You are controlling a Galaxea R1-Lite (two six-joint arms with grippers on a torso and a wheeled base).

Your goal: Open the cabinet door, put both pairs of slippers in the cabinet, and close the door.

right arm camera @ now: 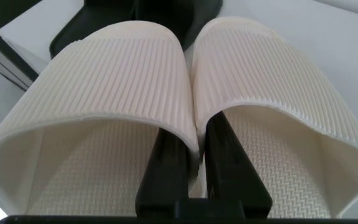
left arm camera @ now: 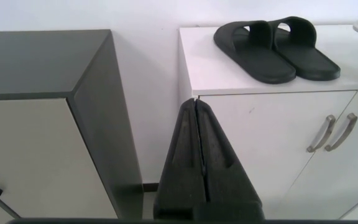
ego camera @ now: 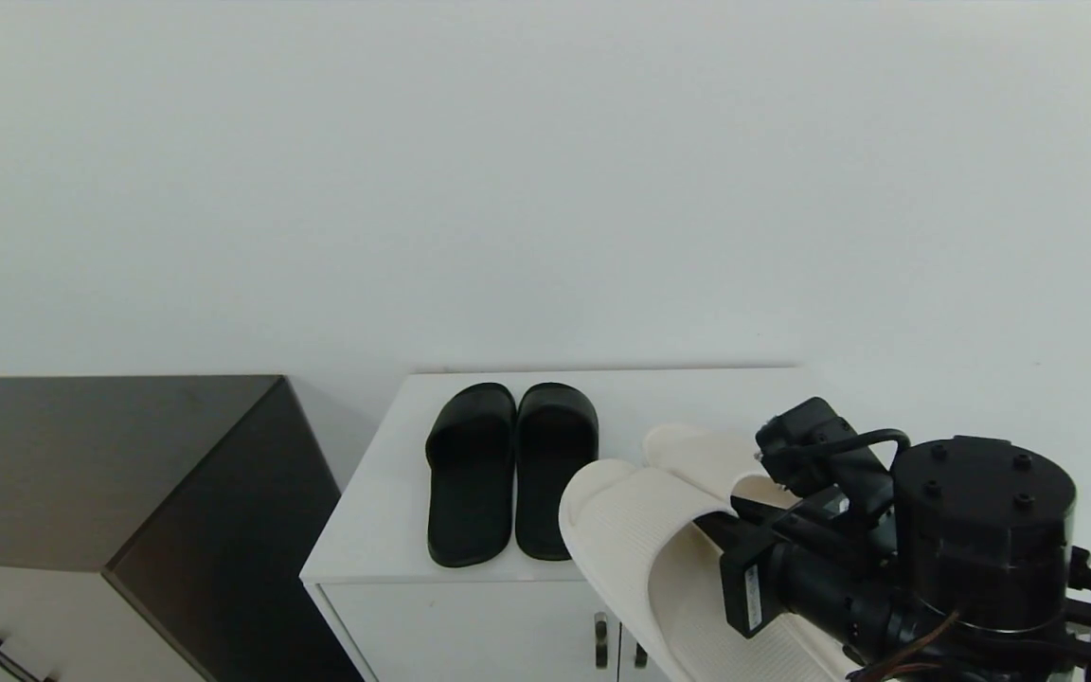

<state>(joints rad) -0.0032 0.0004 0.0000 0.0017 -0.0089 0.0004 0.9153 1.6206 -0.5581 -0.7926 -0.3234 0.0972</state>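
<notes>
Right pincer point(right arm camera: 194, 142) pinches the white slippers point(ego camera: 635, 530) by their touching inner straps, over the cabinet's point(ego camera: 370, 516) near right edge, beside the black slippers point(ego camera: 508, 469). So thin a hold could let one slide out if tilted.

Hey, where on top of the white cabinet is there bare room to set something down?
Bare: the strip between the black slippers and the left edge of the white cabinet, and the band to their right along the wall. Crowded: the right front, where the right gripper holds the cream slippers.
</notes>
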